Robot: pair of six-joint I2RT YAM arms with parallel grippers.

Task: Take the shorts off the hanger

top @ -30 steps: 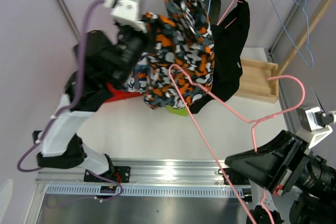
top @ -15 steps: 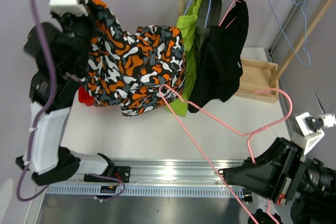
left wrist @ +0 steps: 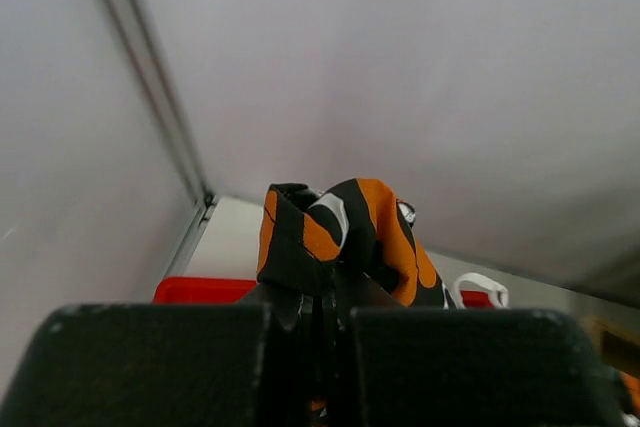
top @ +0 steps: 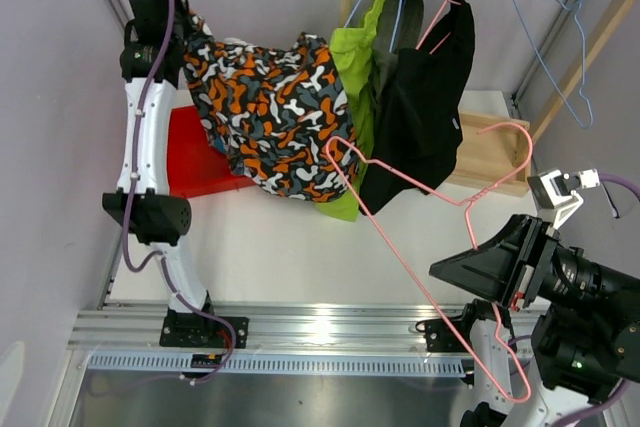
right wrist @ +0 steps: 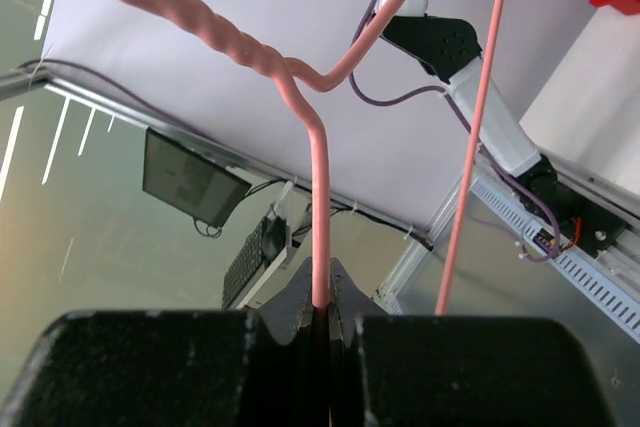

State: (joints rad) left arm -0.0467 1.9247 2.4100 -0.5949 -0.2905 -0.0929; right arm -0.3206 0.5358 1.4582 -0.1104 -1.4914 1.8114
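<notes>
Wall; end effector tight on shorts

Patterned shorts hang stretched beside lime shorts and black shorts.

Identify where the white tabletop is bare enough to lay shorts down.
Bare: the white tabletop in front, bordered by the red plastic tray, the hanging lime green shorts and the aluminium rail. Crowded: the back, where the orange-black-white patterned shorts hang above the tray and the black shorts before the wooden rack base.
</notes>
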